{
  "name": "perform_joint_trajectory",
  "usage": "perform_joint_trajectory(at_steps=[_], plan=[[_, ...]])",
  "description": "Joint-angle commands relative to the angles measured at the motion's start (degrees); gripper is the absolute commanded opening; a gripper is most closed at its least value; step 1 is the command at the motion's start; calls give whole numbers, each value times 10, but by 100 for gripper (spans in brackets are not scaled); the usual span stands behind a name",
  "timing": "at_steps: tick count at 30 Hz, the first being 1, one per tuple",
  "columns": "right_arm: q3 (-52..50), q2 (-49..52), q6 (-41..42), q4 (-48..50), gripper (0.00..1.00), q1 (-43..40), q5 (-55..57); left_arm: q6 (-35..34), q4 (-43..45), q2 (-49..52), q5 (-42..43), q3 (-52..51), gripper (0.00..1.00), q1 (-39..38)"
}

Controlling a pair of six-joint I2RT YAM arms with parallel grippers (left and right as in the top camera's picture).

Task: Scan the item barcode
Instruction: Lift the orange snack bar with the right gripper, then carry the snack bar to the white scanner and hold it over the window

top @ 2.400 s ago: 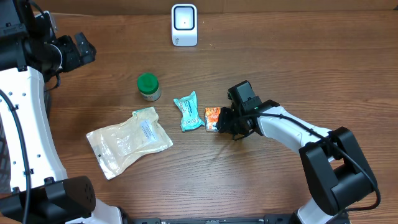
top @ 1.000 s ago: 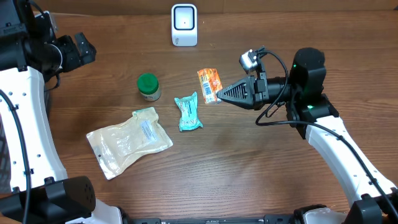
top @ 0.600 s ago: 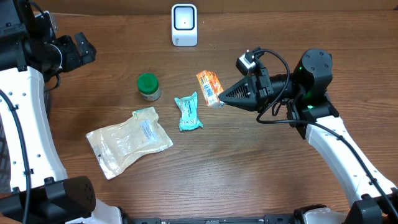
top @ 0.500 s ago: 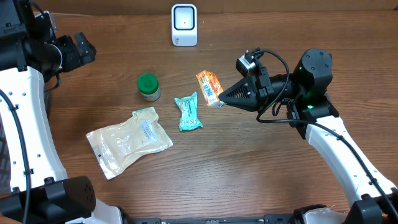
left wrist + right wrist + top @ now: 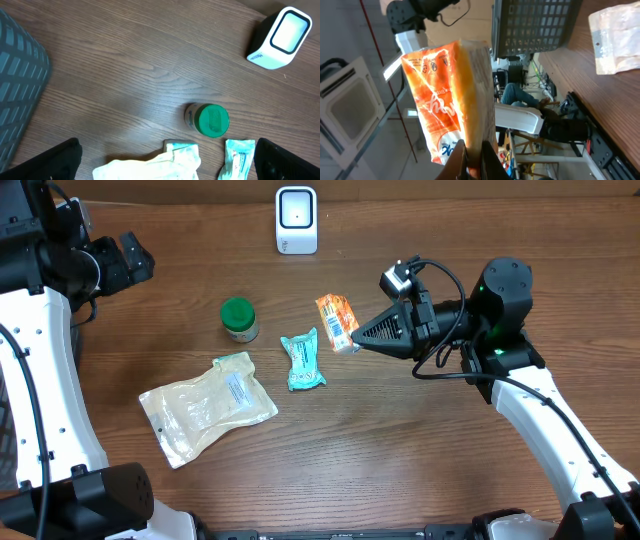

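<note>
A small orange snack packet (image 5: 337, 318) hangs above the table, right of centre, with my right gripper (image 5: 357, 341) shut on its lower edge. The right wrist view has the orange packet (image 5: 440, 100) upright, pinched between the shut right gripper (image 5: 475, 162). The white barcode scanner (image 5: 297, 220) stands at the back centre, apart from the packet, and the scanner (image 5: 280, 37) also shows in the left wrist view. My left gripper (image 5: 128, 260) is raised at the far left, open, holding nothing; its dark fingers (image 5: 57, 160) frame the bottom corners.
A green-lidded jar (image 5: 238, 319), a teal packet (image 5: 302, 362) and a clear plastic bag (image 5: 207, 406) lie left of centre. The jar (image 5: 210, 120) and teal packet (image 5: 237, 159) sit below the left wrist camera. A dark crate (image 5: 20, 85) stands at the left edge.
The right gripper lifted the orange packet off the table and raised it nearly straight up. It is still moving slowly. The left arm has not moved.
</note>
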Motion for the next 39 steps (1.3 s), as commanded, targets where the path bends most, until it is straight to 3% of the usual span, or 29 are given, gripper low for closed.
perform_joint_trajectory(at_steps=[1, 7, 14, 26, 32, 39], plan=[[4, 9, -116, -56, 4, 0, 3, -10, 0, 0, 5, 4, 99, -1], [4, 30, -240, -186, 4, 9, 34, -10, 0, 0, 5, 4, 100, -1], [4, 31, -319, -283, 4, 25, 108, -10, 0, 0, 5, 4, 100, -1], [41, 31, -506, -617, 4, 45, 390, -10, 0, 0, 5, 4, 100, -1], [182, 32, -557, -764, 4, 45, 530, -10, 0, 0, 5, 4, 99, -1], [469, 104, -602, -939, 4, 64, 702, -10, 0, 0, 5, 4, 100, -1]])
